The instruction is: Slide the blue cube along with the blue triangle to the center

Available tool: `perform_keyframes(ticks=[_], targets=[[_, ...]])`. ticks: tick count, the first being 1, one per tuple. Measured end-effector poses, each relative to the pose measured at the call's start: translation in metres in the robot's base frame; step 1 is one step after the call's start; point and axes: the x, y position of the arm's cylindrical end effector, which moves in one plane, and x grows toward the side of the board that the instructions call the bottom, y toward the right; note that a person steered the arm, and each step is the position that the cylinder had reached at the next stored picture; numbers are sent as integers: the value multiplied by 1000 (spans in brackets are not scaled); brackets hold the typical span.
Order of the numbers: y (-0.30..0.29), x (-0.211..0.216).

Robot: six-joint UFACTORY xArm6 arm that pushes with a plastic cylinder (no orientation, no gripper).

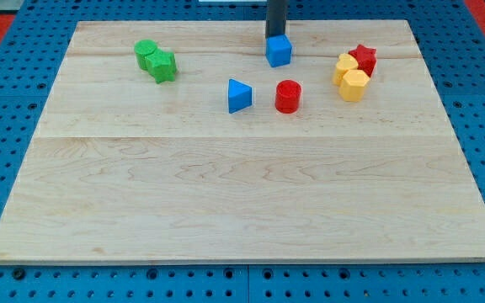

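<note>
The blue cube (279, 50) sits near the top middle of the wooden board (242, 194). My tip (275, 35) stands just behind the cube, at its top edge in the view, touching or almost touching it. The blue triangle (239, 96) lies below and to the left of the cube, apart from it. A red cylinder (287, 97) stands just right of the triangle, below the cube.
Two green blocks (156, 61) sit together at the upper left. A red star (363, 59) and two yellow blocks (351, 77) cluster at the upper right. A blue pegboard (7, 151) surrounds the board.
</note>
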Motion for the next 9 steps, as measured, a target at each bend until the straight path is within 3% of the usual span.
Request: perform_keyframes(ticks=[2,3,5,7,9], targets=[[56,19],[52,27],[-8,30],[-18,69],[-36,77]])
